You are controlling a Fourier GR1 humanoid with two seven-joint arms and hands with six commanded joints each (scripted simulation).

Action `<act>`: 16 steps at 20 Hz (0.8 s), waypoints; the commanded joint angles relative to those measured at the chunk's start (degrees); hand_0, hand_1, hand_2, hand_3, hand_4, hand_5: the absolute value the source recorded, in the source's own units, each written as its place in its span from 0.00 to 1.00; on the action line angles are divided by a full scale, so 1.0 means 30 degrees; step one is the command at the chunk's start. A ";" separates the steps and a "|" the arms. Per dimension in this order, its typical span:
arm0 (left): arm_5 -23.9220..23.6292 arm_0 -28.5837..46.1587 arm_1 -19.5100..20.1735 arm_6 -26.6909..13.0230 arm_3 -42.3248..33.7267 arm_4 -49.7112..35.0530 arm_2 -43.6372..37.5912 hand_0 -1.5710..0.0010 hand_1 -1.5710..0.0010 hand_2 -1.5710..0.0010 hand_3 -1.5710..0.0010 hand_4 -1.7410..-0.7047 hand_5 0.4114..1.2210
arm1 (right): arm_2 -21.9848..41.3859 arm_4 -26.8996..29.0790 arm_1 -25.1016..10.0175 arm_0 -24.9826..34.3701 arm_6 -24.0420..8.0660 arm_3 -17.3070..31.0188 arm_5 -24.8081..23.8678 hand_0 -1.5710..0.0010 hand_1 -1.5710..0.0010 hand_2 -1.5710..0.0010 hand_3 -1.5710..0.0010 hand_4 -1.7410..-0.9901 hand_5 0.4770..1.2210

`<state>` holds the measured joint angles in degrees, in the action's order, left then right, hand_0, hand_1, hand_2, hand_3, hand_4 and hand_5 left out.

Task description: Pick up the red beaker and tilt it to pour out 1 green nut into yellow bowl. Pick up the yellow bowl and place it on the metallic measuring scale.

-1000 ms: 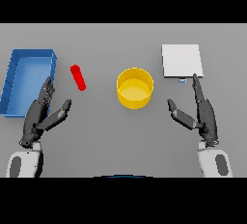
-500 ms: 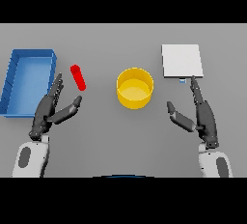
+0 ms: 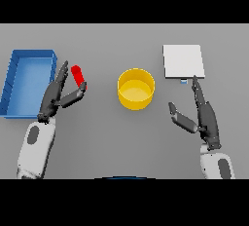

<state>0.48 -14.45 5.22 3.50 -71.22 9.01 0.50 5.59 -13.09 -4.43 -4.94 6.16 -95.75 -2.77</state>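
The red beaker (image 3: 78, 76) stands upright on the grey table, left of centre. My left hand (image 3: 55, 97) is open right beside it, straight fingers on its left side and thumb reaching to its lower right side. The yellow bowl (image 3: 136, 88) sits at the centre, upright. The metallic measuring scale (image 3: 183, 61) lies flat at the back right. My right hand (image 3: 204, 115) is open below the scale, right of the bowl, fingers pointing away from me and holding nothing. No green nut shows.
A blue open bin (image 3: 27, 81) stands at the left edge, just beyond my left hand. The grey table (image 3: 121, 137) stretches between my two arms in front of the bowl.
My left hand has moved up and to the right, closing in on the red beaker until its fingers and thumb flank it. My right hand has barely moved.
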 commanded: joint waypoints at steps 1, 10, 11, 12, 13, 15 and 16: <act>0.0012 -0.0394 -0.0129 0.0220 0.0668 -0.0082 -0.0125 1.00 1.00 1.00 1.00 0.45 0.33 | -0.0122 0.0172 -0.0081 0.0027 -0.0162 0.0082 0.0105 1.00 1.00 1.00 1.00 0.63 0.21; -0.0406 -0.3145 -0.0265 0.0578 0.3956 0.0385 -0.0530 1.00 1.00 1.00 1.00 0.44 0.34 | -0.0456 0.0631 -0.0209 0.0338 -0.0172 0.0154 0.0234 1.00 1.00 1.00 1.00 0.63 0.22; -0.0387 -0.3288 -0.0281 0.0612 0.4147 0.0402 -0.0534 1.00 1.00 1.00 1.00 0.44 0.34 | -0.0272 0.0453 -0.0092 0.0138 0.0021 0.0173 0.0205 1.00 1.00 1.00 1.00 0.63 0.22; -0.0374 -0.3509 -0.0350 0.0535 0.4349 0.0331 -0.0601 1.00 1.00 1.00 1.00 0.44 0.34 | -0.0428 0.0583 -0.0167 0.0433 -0.0279 0.0315 0.0237 1.00 1.00 1.00 1.00 0.63 0.22; -0.0345 -0.3728 -0.0392 0.0865 0.4702 0.0271 -0.0693 1.00 1.00 1.00 1.00 0.43 0.34 | -0.0353 0.0535 -0.0097 0.0308 -0.0241 0.0212 0.0199 1.00 1.00 1.00 1.00 0.63 0.22; -0.0253 -0.4212 -0.0446 0.1445 0.5436 0.0084 -0.0946 1.00 1.00 1.00 1.00 0.41 0.35 | -0.0389 0.0425 -0.0222 0.0082 -0.0063 0.0160 0.0159 1.00 1.00 1.00 1.00 0.63 0.22; -0.0398 -0.4439 -0.0608 0.1679 0.5909 0.0085 -0.1039 1.00 1.00 1.00 1.00 0.40 0.35 | -0.0391 0.0411 -0.0192 0.0219 -0.0223 0.0013 0.0082 1.00 1.00 1.00 1.00 0.64 0.22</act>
<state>-0.70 -27.78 3.37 8.40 -53.49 9.27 -2.61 4.41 -11.85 -5.00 -4.26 5.53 -95.72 -2.54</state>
